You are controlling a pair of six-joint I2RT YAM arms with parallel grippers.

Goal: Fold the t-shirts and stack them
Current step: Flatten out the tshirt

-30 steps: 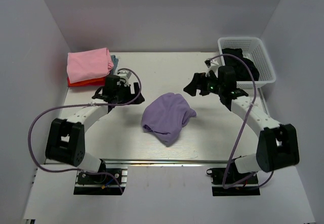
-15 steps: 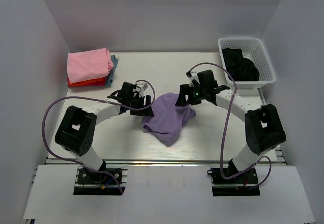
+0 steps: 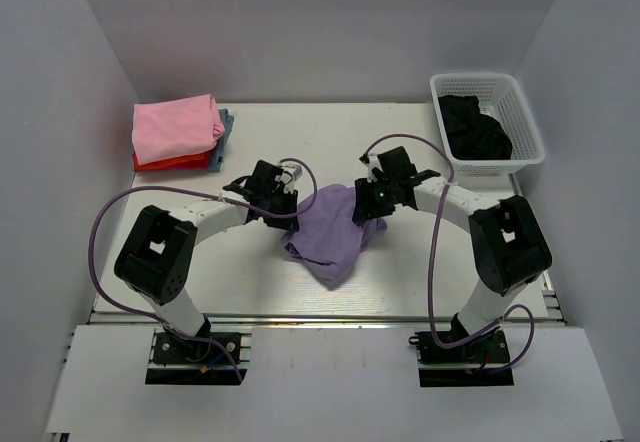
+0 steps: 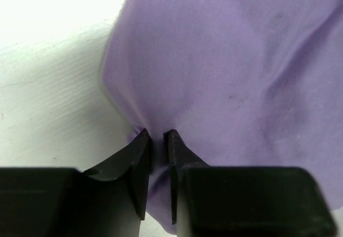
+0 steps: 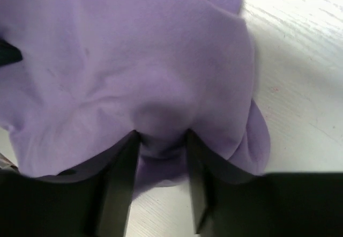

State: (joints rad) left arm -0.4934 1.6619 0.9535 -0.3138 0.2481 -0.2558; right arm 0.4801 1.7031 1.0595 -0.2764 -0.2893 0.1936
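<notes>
A crumpled lavender t-shirt [image 3: 330, 237] lies in a heap at the middle of the table. My left gripper [image 3: 290, 202] is at the heap's upper left edge; in the left wrist view its jaws [image 4: 157, 135] are pinched on a thin fold of the lavender cloth [image 4: 225, 60]. My right gripper [image 3: 362, 207] is at the heap's upper right edge, and its jaws [image 5: 161, 138] squeeze a thicker bunch of the cloth [image 5: 134, 60]. A folded pink t-shirt [image 3: 175, 127] tops a stack at the back left, over a red one [image 3: 160, 164] and a grey-blue one [image 3: 226, 122].
A white lattice basket [image 3: 525, 112] stands at the back right with dark cloth [image 3: 475, 127] inside. White walls enclose the table on the left, back and right. Both arms' purple cables loop above the table near their bases.
Both arms came down and frontward onto the lavender heap. Their jaws went from wide open to closed on its upper edges.
</notes>
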